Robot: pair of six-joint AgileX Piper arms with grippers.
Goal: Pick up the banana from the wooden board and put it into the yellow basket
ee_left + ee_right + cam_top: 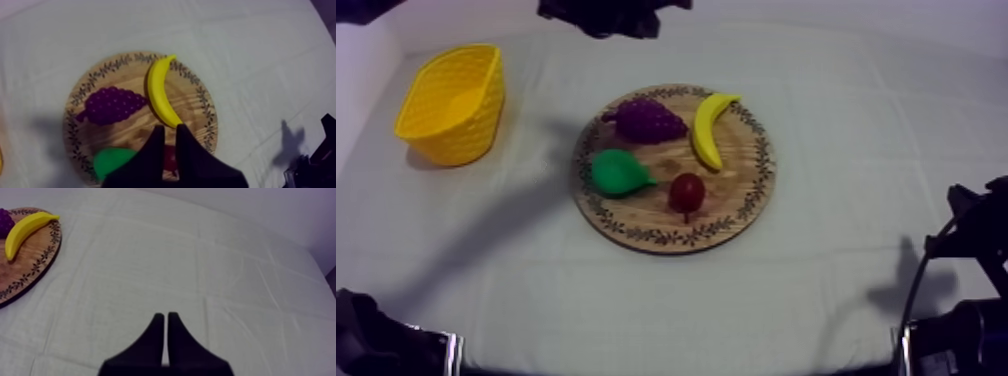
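My left claw [170, 129] hovers at the banana's [159, 90] near end.
It is slightly parted and empty; the banana runs lengthwise away from it across the board [187, 106]; my right claw [165, 317], pressed together, is farther off.

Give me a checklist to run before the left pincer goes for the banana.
1. The banana lying on the wooden board: ok.
2. The left pincer open: not ok, it is nearly shut, nothing between its fingers.
3. The left pincer centred over the banana: not ok, its tips sit past the banana's end, above the small red fruit.
4. The yellow basket opening free: ok.
5. The right pincer shut, off the board over bare cloth: ok.
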